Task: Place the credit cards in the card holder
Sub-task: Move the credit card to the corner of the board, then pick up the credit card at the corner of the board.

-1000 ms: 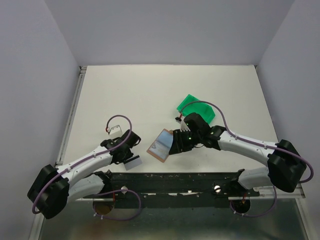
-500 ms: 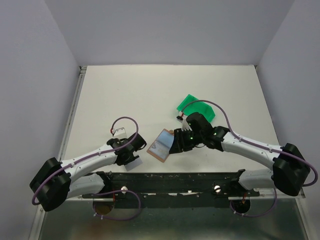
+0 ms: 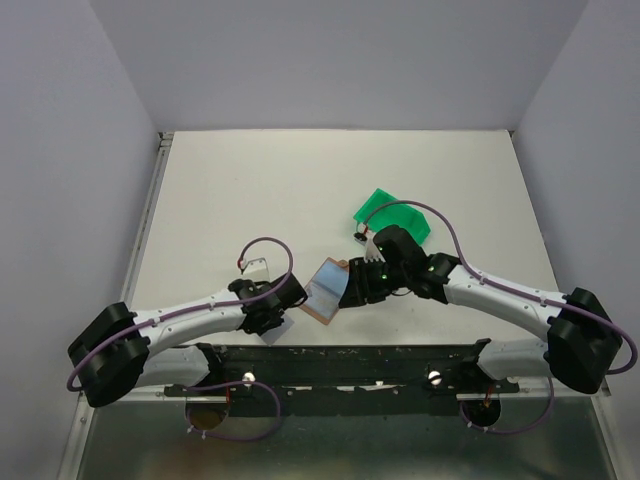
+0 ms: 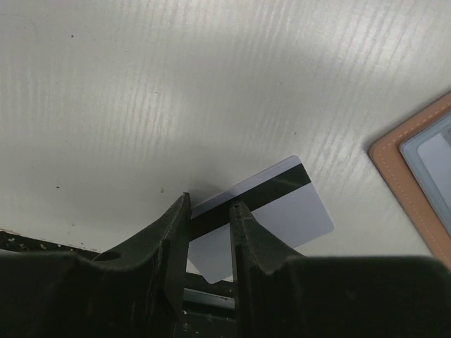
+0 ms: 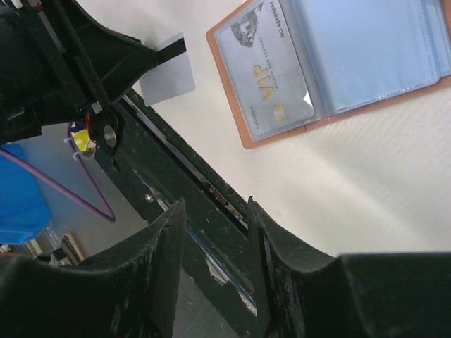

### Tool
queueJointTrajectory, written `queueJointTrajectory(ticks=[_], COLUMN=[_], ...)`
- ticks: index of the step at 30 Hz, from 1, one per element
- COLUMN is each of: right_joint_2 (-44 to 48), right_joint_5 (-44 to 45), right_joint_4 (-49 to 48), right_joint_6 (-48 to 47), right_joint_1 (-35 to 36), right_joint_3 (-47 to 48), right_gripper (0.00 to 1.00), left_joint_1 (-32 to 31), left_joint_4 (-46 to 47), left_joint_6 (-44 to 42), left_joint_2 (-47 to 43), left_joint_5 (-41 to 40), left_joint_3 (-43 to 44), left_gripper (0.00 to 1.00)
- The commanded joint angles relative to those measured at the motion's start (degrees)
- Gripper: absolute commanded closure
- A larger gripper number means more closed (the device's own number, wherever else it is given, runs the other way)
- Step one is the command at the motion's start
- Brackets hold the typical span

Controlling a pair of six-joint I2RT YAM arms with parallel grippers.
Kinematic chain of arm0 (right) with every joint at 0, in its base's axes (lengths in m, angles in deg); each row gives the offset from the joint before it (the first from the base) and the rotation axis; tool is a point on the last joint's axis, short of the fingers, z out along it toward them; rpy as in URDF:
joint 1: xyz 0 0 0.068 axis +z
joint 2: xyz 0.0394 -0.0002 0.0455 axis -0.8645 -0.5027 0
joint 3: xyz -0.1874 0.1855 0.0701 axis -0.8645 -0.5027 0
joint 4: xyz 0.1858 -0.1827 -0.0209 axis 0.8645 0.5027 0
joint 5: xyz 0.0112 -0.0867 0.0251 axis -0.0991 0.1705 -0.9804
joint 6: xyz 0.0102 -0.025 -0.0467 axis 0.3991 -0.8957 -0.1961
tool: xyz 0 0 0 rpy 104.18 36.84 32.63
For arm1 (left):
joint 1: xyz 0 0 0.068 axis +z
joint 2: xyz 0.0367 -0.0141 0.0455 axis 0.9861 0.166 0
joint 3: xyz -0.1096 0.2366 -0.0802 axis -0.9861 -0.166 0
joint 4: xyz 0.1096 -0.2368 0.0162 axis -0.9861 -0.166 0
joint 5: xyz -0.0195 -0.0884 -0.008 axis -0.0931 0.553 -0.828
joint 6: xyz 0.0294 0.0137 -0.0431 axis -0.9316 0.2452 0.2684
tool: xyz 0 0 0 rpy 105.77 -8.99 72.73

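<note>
At the tabletop's [image 4: 211, 70] near edge, a grey credit card [image 4: 282, 204] with a black stripe is seen beneath the left gripper [image 4: 209, 201], whose jaws are narrowly apart. Just beyond, the tan card holder [image 5: 352, 63] is laid open, with a VIP card [image 5: 264, 77] sleeved inside. The right gripper [image 5: 215, 204] is held beside it, jaws apart and empty. Farther back, a green bin [image 3: 392, 215] is seen.

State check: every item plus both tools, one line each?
Tan leather fold-over card holder: lying open, flat.
Pale blue VIP card: tucked into the holder's clear pocket.
Grey card with black stripe: outside the holder, stripe side showing.
Left tool: jaws slightly apart over the striped card, not pinching it.
Right tool: open, empty.
</note>
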Motion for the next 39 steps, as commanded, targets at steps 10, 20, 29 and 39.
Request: queueJointTrajectory(ticks=[10,20,29,39], right_joint_2=[0.5,2.7,4.1,0.3], right_joint_5=[-1.1,-2.2,4.4,11.6], right_joint_4=[-0.2,-6.6,-21.3,-30.2], right_joint_6=[0.2,5.9,20.4,31.3], right_joint_1=[-0.1,0.3,7.6,13.4], right_joint_3=[-0.8,-5.1,-12.7,-18.1], right_gripper=[0.51,0.51,0.51,0.51], left_joint_1=[-10.4,-12.4,-13.7,-15.3], left_joint_4=[-0.2,1.2,3.8,5.0], left_joint_6=[9.5,10.2,10.2,10.4], left_joint_2=[1.9,2.8,0.6,-3.3], left_joint_5=[2.8,2.7,3.0,3.1], left_joint_3=[2.2,3.4,3.3,2.1], left_gripper=[0.65,0.65,0.66,0.66])
